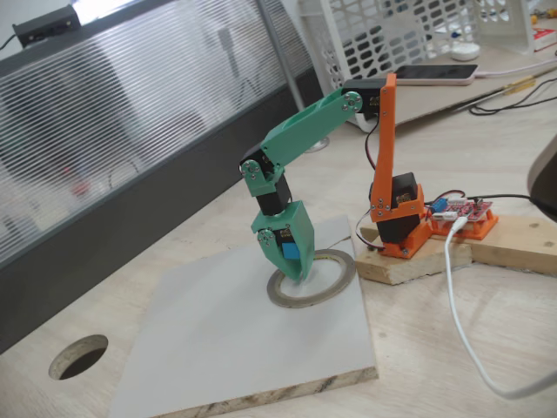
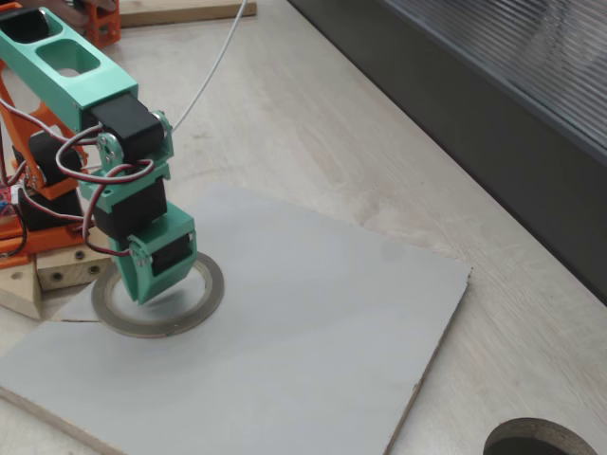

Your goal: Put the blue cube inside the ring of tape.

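The green gripper [image 1: 294,270] is pointing straight down over the ring of tape [image 1: 335,280], its tips sitting inside the ring's opening in both fixed views. The blue cube [image 1: 291,250] is showing between its fingers, so the gripper is clamping on the cube just above the ring's middle. The ring [image 2: 204,301] is lying flat on a grey board [image 2: 313,351], which is resting on the wooden bench [image 2: 313,123].
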### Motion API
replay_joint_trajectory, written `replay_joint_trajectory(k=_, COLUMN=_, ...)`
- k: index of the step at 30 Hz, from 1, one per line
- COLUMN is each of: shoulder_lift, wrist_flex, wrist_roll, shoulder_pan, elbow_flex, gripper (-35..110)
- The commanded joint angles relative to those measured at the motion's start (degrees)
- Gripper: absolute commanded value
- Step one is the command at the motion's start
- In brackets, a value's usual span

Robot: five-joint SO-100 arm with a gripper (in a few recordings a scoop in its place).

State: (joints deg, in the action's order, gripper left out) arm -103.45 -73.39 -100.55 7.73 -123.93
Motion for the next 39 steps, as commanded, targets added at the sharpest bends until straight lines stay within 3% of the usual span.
replay_joint_trajectory(k=1, shoulder_lift=-1.1, wrist_flex=-0.4, wrist_roll=-0.3, shoulder_pan=1.1, elbow_flex=-0.9, gripper=6)
replay_joint_trajectory(k=27, shoulder_lift=-1.1, wrist_flex=-0.6, wrist_roll=-0.5, shoulder_pan=1.1, elbow_flex=-0.9, gripper=6)
replay_joint_trajectory(k=39, shoulder_lift=-1.1, wrist_flex=-7.9, wrist_roll=-0.2, shoulder_pan=1.1, elbow_flex=-0.2, gripper=8)
